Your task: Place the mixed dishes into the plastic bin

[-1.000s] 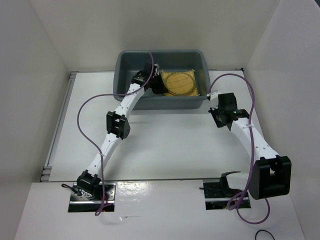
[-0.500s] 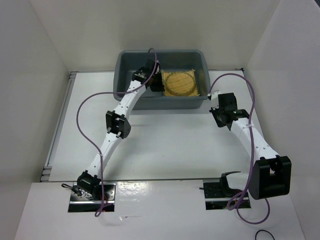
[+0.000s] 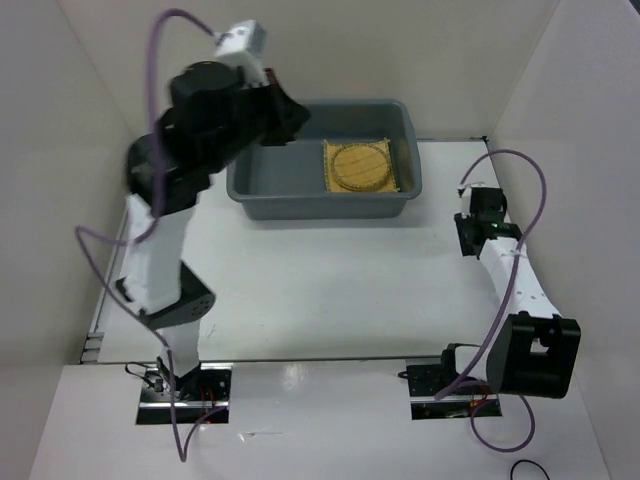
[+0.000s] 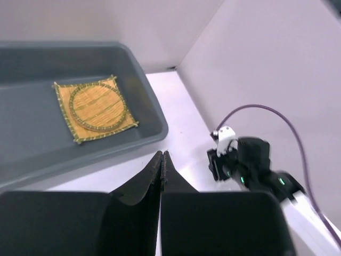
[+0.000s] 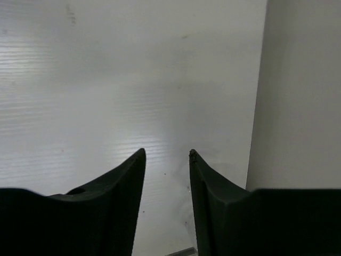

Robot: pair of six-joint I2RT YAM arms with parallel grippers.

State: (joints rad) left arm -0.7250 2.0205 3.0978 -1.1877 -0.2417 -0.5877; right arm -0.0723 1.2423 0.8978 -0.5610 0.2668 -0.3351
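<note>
The dark grey plastic bin (image 3: 260,185) stands at the back of the table. In its right half lies the square yellow slatted mat (image 3: 385,180) with an orange-brown round disc (image 3: 360,165) on top. I cannot tell a paler disc apart from them. My left gripper (image 3: 290,118) is shut and empty, raised high above the bin's left end. In the left wrist view its fingertips (image 4: 162,156) are pressed together above the bin (image 4: 152,120), the mat (image 4: 66,114) and the disc (image 4: 98,105). My right gripper (image 3: 478,205) is open and empty (image 5: 166,153), low over the table by the right wall.
White walls close in the table on the left, back and right. The right wall (image 5: 303,90) is close beside the right gripper. The right arm (image 4: 250,165) shows in the left wrist view. Purple cables loop off both arms.
My left arm has lifted out of the bin and swung up high to the left. My right gripper has drawn back to the right, toward the wall. The mats in the bin have not moved.
</note>
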